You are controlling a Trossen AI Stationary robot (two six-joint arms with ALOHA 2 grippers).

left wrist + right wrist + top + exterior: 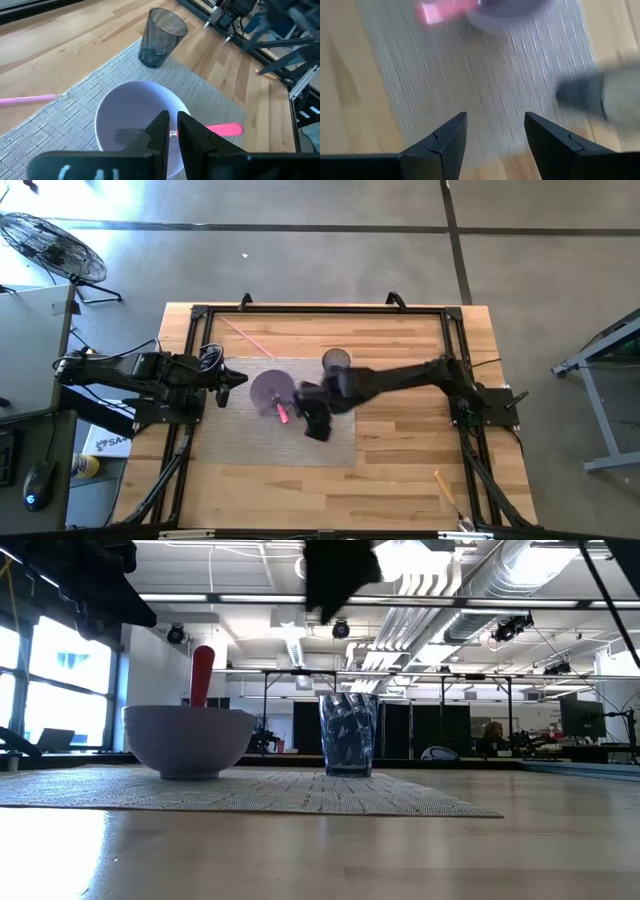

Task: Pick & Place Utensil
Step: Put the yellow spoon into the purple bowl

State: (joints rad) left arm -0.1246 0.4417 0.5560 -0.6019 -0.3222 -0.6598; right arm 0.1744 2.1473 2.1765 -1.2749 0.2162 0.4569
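A lavender bowl (268, 387) stands on a grey woven mat (250, 442). A fork lies in it, tines (127, 135) on the bowl's floor and pink handle (283, 414) leaning out over the near rim; the low view shows the handle (202, 675) rising above the bowl (188, 740). My right gripper (316, 423) hangs open above the mat, just right of the handle and touching nothing; its wrist view (495, 130) shows mat between the fingers. My left gripper (236, 380) waits shut at the bowl's left side (172, 131).
A dark translucent cup (336, 361) stands on the mat's far right part, close behind my right arm. A thin pink stick (245, 337) lies on the wood beyond the mat. An orange-handled utensil (447, 488) lies near the table's near right corner.
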